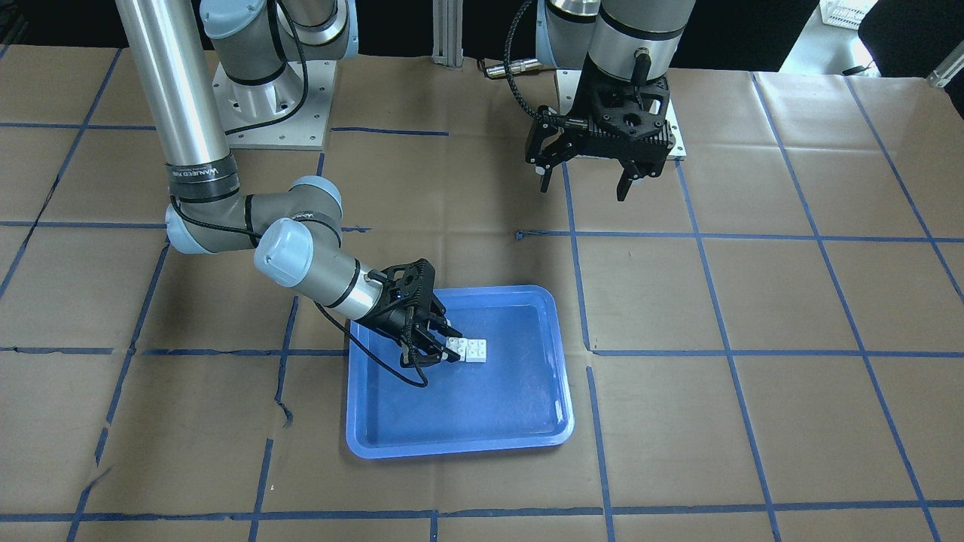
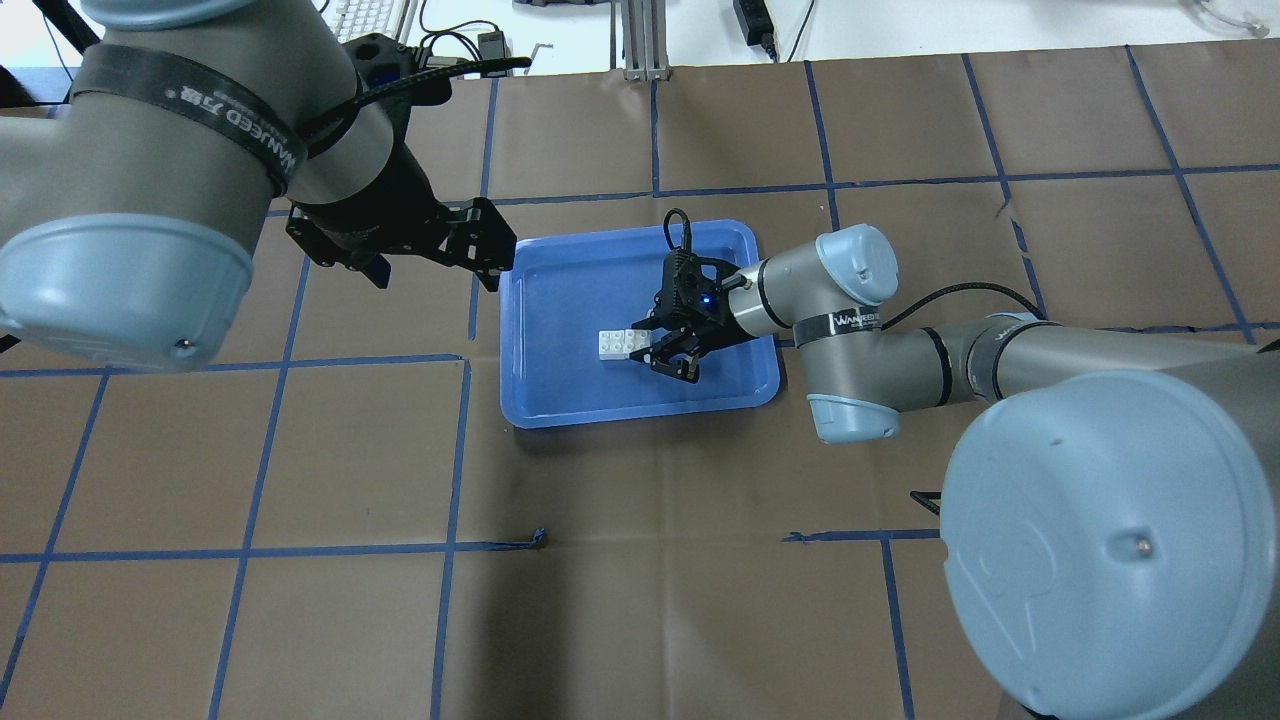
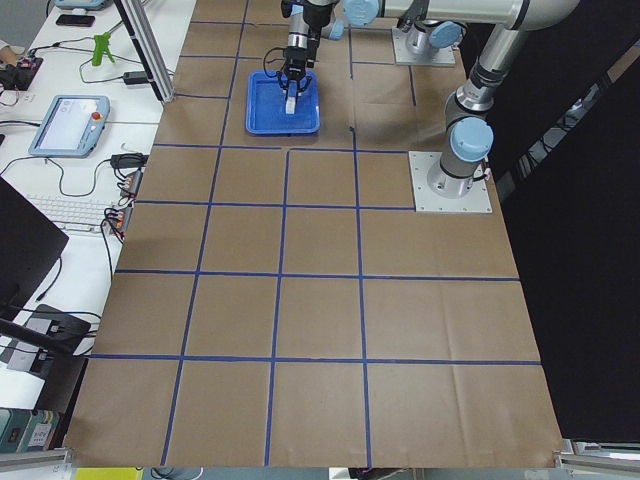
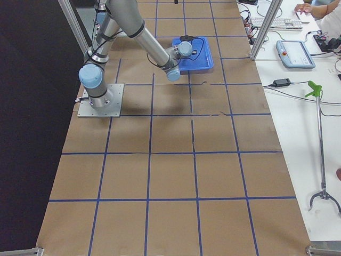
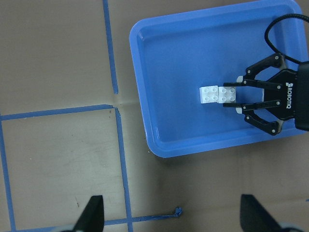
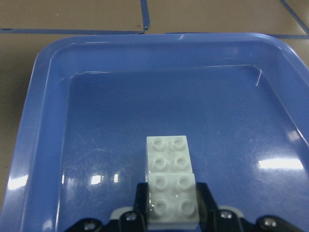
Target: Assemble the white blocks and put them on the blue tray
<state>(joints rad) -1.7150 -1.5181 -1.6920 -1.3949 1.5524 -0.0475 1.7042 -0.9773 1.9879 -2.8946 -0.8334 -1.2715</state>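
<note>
Two white blocks lie side by side, studs up, on the floor of the blue tray. They also show in the overhead view, the left wrist view and the right wrist view. My right gripper reaches low into the tray, and its fingers press both sides of the nearer block. My left gripper hangs open and empty above the table, beside the tray's edge.
The table is covered in brown paper with a blue tape grid. The arm bases are bolted at the robot's side. A desk with a keyboard and tablet lies beyond the far table edge.
</note>
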